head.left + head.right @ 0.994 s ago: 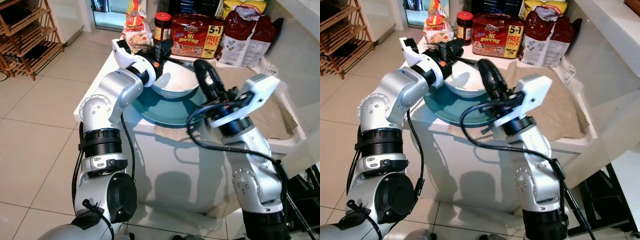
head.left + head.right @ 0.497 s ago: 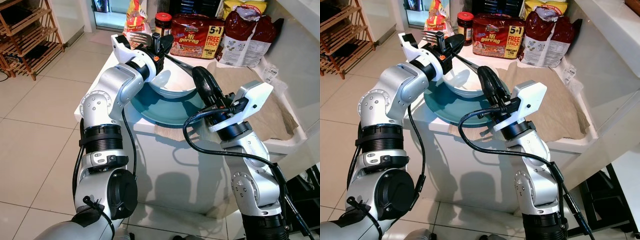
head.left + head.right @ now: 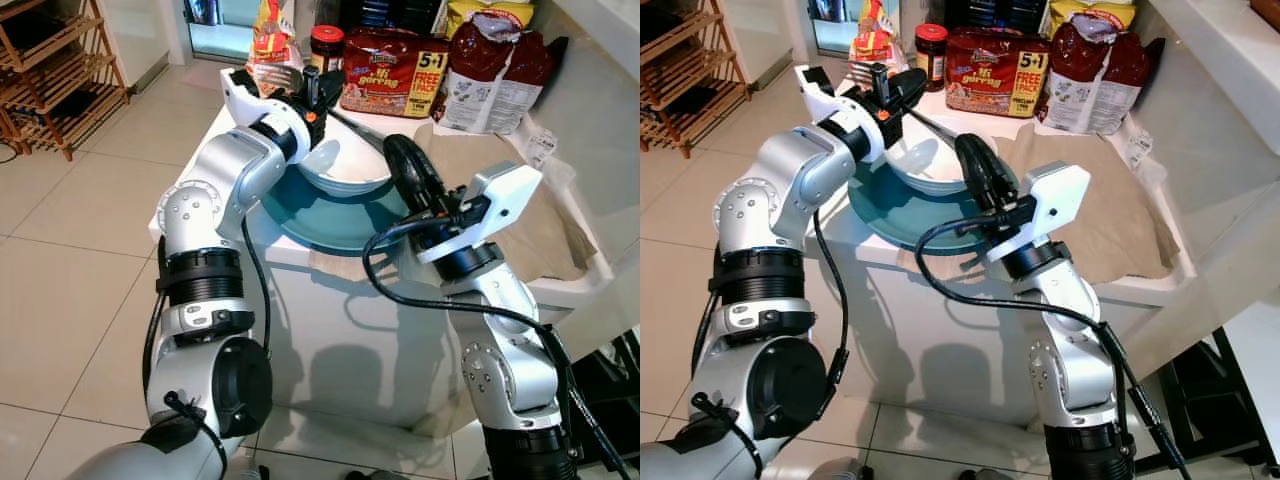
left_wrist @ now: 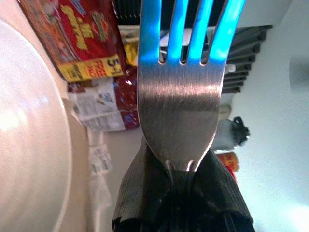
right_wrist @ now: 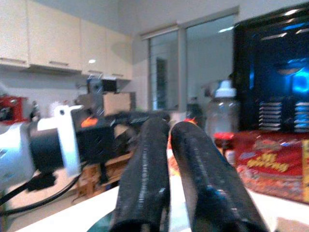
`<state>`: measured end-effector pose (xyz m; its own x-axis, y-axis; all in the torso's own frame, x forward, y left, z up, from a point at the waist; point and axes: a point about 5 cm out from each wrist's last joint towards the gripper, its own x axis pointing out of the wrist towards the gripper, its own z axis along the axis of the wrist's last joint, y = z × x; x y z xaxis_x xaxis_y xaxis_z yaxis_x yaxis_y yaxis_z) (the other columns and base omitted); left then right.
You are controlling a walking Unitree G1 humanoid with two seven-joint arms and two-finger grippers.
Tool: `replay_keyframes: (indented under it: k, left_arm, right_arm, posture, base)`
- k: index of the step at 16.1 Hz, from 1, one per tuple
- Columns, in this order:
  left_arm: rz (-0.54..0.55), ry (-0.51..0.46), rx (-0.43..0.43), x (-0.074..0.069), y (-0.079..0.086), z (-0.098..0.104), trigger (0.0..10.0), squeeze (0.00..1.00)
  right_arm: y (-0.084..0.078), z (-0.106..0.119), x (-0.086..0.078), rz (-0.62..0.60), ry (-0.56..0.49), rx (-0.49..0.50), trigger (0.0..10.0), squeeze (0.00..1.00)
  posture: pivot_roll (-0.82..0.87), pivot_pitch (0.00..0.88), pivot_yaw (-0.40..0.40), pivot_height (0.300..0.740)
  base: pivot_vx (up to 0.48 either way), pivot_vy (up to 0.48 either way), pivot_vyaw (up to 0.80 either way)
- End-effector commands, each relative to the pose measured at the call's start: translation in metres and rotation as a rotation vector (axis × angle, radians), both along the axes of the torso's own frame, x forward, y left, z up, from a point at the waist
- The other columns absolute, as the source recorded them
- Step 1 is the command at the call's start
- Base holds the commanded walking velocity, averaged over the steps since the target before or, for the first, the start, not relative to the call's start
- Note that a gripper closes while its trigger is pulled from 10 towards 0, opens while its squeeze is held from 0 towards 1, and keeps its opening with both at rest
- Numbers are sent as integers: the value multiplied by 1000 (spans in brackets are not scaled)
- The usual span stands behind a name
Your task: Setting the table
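Standing at white counter (image 3: 230, 215), beige cloth (image 3: 520, 215), tiled floor (image 3: 70, 260), wooden rack (image 3: 50, 80)

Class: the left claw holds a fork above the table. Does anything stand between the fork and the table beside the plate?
The left claw grips the fork over the bowl's far left rim. Bowl and plate lie under it; the bare table left of them looks unobstructed.

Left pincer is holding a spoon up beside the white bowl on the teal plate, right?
Not a spoon: the left pincer holds a fork, its tines plain in the left wrist view. It is beside the white bowl on the teal plate.
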<state>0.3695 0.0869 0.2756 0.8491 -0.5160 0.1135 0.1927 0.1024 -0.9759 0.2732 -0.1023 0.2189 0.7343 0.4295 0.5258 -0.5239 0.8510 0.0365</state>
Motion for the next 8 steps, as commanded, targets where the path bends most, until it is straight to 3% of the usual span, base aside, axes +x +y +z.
replay_keyframes:
  k: [1, 6, 7, 8]
  left_arm:
    - [-10, -7, 24, 0, -4, 1, 0, 0]
    - [24, -22, 82, 3, 1, 2, 0, 0]
    - [53, -39, 139, 5, 6, 2, 0, 0]
    - [117, -77, 254, 9, 17, 6, 0, 0]
  right_arm:
    - [-5, 6, 0, -25, -29, 8, 10000, 1000]
    - [-6, 5, 0, -27, -30, 5, 10000, 1000]
    - [-11, 4, 1, -76, -22, 10, 10000, 1000]
    - [-26, 2, 3, -178, 4, 49, 10000, 353]
  posture:
    - [72, 22, -58, 740]
    - [73, 22, -55, 740]
    - [73, 23, -54, 740]
    - [70, 25, -54, 740]
  base:
    - [0, 0, 0]
    - [0, 0, 0]
    - [0, 0, 0]
    - [0, 0, 0]
